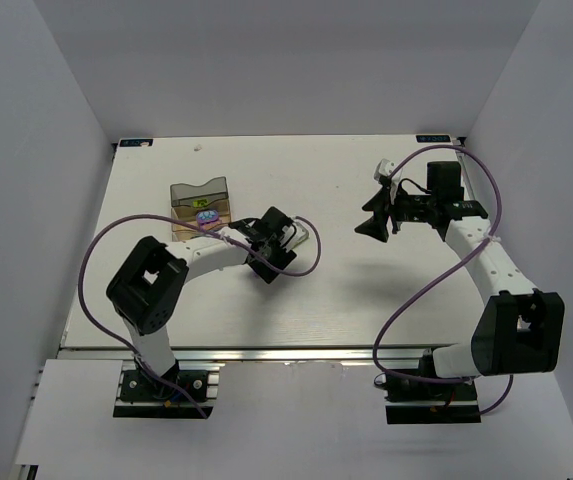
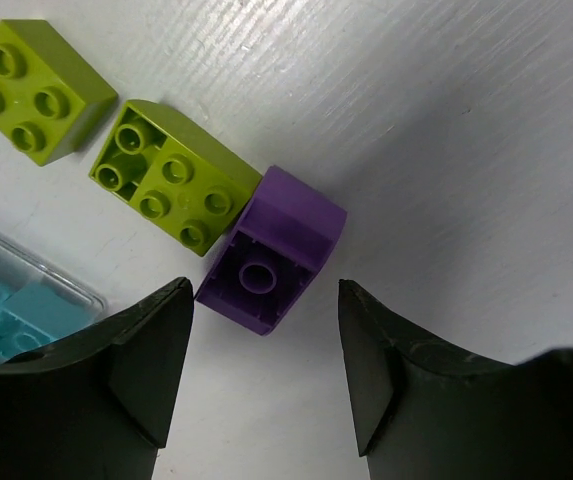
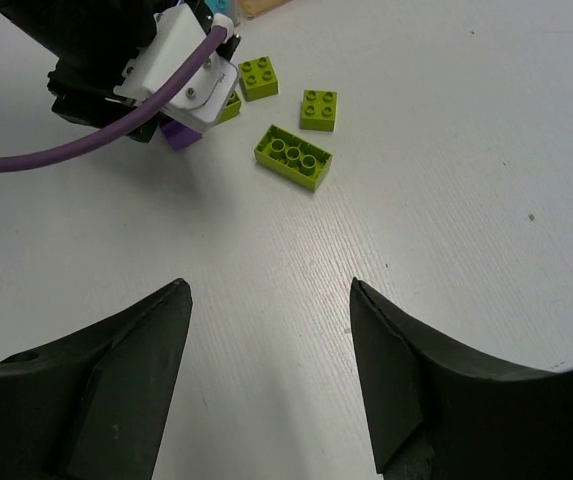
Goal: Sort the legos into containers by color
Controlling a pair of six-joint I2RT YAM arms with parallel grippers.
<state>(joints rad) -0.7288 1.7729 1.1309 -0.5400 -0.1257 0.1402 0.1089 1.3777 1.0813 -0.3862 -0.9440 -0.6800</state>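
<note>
The left claw (image 2: 264, 342) gapes open. A purple lego (image 2: 274, 248) sits at its fingertips, ungripped, touching a green lego (image 2: 171, 178) beyond. The container (image 2: 36, 265) rim flanks its left finger, with free tabletop (image 2: 466, 150) rightward. The right claw (image 3: 266, 310) is open, holding nothing.

Bright, even overhead light throughout, soft faint shadows, all views reasonably sharp.

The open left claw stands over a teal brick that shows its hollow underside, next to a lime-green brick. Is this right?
Only the colour is wrong. In the left wrist view the open left claw stands over a purple brick, not a teal one; it shows its hollow underside, next to a lime-green brick.
</note>
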